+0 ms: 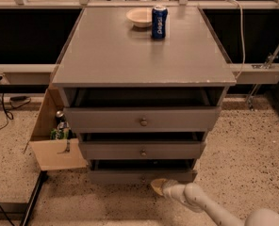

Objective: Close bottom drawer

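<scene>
Gripper (158, 186) at bottom drawer (130, 176), drawer ajar

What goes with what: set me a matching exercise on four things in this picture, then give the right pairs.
1 soda can
2 bowl
3 gripper
4 bottom drawer

A near the floor, in front of the cabinet
B cream, at the back of the cabinet top
C blue, standing upright
D grey, lowest of three

Pairs: 1-C, 2-B, 3-A, 4-D.

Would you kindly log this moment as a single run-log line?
bottom drawer: slightly open | claw: at its front, right of centre | task: unfinished
</scene>
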Motion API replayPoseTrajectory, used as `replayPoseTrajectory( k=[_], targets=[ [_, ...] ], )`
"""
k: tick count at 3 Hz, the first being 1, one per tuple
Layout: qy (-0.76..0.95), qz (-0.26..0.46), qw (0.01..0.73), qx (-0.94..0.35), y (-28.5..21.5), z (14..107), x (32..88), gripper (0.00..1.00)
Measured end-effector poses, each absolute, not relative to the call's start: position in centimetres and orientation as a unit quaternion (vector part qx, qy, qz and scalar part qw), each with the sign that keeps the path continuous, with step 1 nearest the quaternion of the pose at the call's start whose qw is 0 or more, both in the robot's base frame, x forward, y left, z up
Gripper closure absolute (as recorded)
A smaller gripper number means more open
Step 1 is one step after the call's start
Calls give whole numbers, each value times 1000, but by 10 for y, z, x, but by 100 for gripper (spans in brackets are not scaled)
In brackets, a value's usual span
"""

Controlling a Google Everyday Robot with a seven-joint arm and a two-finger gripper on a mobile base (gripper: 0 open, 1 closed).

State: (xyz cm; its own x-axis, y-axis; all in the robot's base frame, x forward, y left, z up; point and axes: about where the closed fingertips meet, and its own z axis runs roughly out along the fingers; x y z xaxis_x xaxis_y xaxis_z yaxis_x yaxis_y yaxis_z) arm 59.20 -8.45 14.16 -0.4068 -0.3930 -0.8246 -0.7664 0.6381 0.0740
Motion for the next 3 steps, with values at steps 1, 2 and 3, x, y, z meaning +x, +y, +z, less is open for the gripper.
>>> replayPoseTrajectory(
  k=[1, 2, 3],
  targets=[
    [801, 222, 424, -360, -84, 148, 599, 100],
    [795, 216, 439, -358, -85, 155, 609, 100],
    [791, 212, 450, -356, -84, 160, 619, 100]
  ],
)
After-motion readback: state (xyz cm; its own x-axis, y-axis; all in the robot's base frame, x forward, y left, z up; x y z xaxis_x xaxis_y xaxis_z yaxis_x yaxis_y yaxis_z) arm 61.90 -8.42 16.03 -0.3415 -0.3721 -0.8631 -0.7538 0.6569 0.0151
